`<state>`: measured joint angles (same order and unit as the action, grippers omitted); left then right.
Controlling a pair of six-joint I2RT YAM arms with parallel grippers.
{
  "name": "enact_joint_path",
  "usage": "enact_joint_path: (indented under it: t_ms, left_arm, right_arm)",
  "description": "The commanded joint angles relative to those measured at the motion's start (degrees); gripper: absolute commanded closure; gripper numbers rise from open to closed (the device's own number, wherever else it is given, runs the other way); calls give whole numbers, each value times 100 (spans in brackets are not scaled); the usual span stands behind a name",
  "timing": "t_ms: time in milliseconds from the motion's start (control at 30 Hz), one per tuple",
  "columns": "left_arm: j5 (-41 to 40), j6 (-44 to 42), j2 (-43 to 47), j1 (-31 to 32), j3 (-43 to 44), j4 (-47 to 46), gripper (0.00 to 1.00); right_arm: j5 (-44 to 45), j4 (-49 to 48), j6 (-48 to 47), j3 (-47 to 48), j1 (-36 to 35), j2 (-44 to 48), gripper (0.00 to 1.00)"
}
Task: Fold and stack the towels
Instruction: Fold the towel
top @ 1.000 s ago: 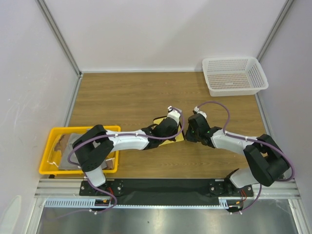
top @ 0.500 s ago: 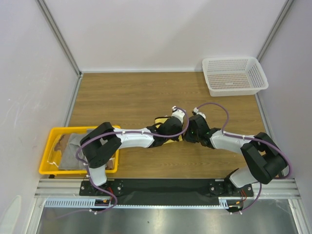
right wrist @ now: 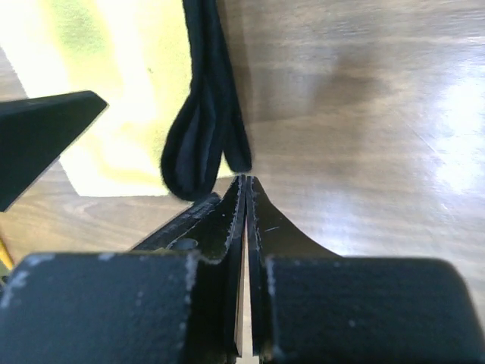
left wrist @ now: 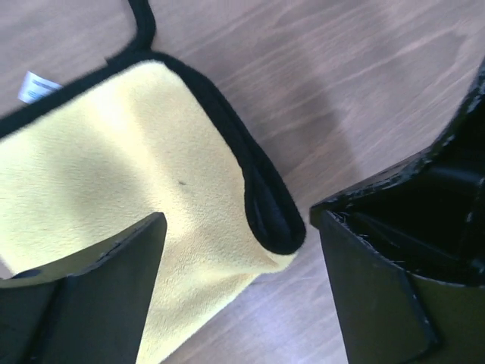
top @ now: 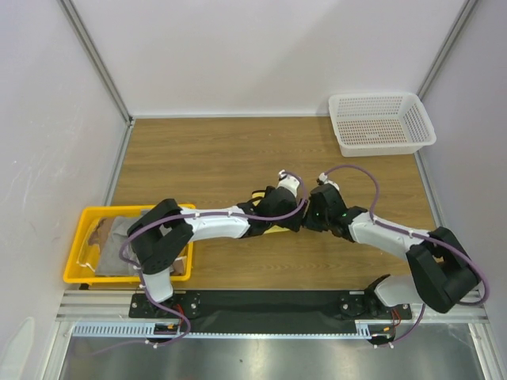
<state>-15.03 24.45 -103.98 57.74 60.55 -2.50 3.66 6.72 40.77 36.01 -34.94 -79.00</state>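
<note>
A plain yellow towel [left wrist: 114, 167] with black trim lies folded on the wooden table, mostly hidden under the arms in the top view [top: 274, 229]. My left gripper [left wrist: 239, 220] stands open, its fingers either side of the towel's folded corner and holding nothing. My right gripper [right wrist: 244, 180] is shut with nothing in it, and its tip rests at the black trim [right wrist: 201, 152] of that same corner. In the top view the left gripper [top: 290, 215] and right gripper [top: 307, 218] meet at mid-table. A grey towel [top: 125, 237] and a brownish towel [top: 99, 234] lie in the tray.
The yellow plastic tray [top: 75, 252] sits at the near left edge of the table. A white mesh basket [top: 382, 97] stands at the far right corner. White walls close in the table on three sides.
My left gripper has gone from shut to open and let go of the yellow towel's corner. Both grippers shifted slightly and stay close together.
</note>
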Motion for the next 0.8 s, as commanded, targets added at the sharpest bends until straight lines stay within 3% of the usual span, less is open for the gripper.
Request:
enact_joint_path:
  t_ms: [0,167,267,467,767]
  left_arm:
    - [-202,77,624,-104,334,109,12]
    - [-273,613,1081,-640,211,663,9]
    - [-203,1000,1397,-1009,-305,541,11]
    - [245,1589,1504,-1510,-931,-285,21]
    - [448,1774,784,-1651,-536,-541,34]
  right_arm:
    - [47,591,-166,458,127,490,100]
    - [-207,1033,-446,793,268,877,98]
    - [-769,867,-544,969,233,825,97]
    - [-1113,296,-544,1250,75,-42,98]
    - [-1228,303,-667,1242,66,-1082,100]
